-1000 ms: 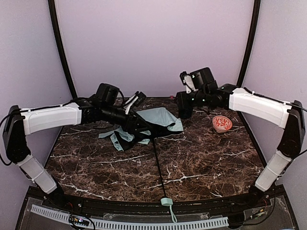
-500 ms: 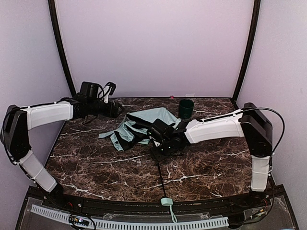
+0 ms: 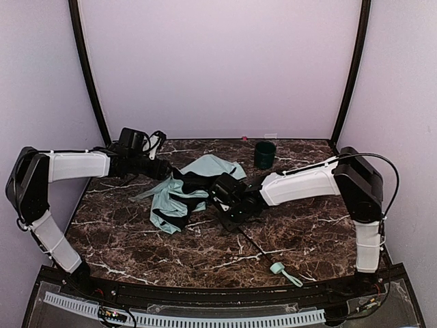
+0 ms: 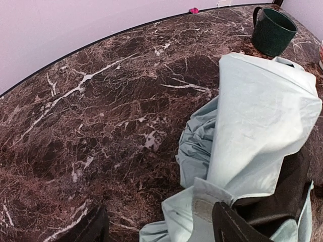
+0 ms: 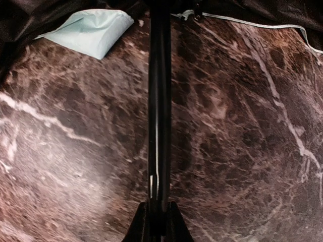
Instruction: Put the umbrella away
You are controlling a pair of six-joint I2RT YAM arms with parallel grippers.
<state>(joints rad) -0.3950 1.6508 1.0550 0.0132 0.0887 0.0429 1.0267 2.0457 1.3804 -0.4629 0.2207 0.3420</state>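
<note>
The umbrella [image 3: 179, 198] lies on the tabletop [image 3: 123, 239], and there's just one of it. Its mint canopy [image 4: 252, 116] is slumped in a crumpled heap around mid-table, with the black underside showing through the folds. From that heap the thin black shaft [image 5: 159, 101] runs out toward the near right, ending at the small mint handle [image 3: 276, 268] close to the near edge. That diagonal is the long axis.

The right gripper [image 3: 229, 208] sits right where shaft meets canopy. In the wrist view its fingers are together, pinching the shaft, which runs straight ahead of them toward the fabric. So the right arm has the spine of the thing.

The left gripper [image 4: 161, 224] hangs at the canopy's far left edge, fingers apart with nothing in them and loose fabric just ahead, slightly to its right. By my read the next move turns on this: right arm steadies the shaft, left arm is nearest the cloth to gather it.

Beyond that there's one dark green cup [image 3: 265, 154], upright at the far edge just past the canopy. Two arms, both reaching in.
</note>
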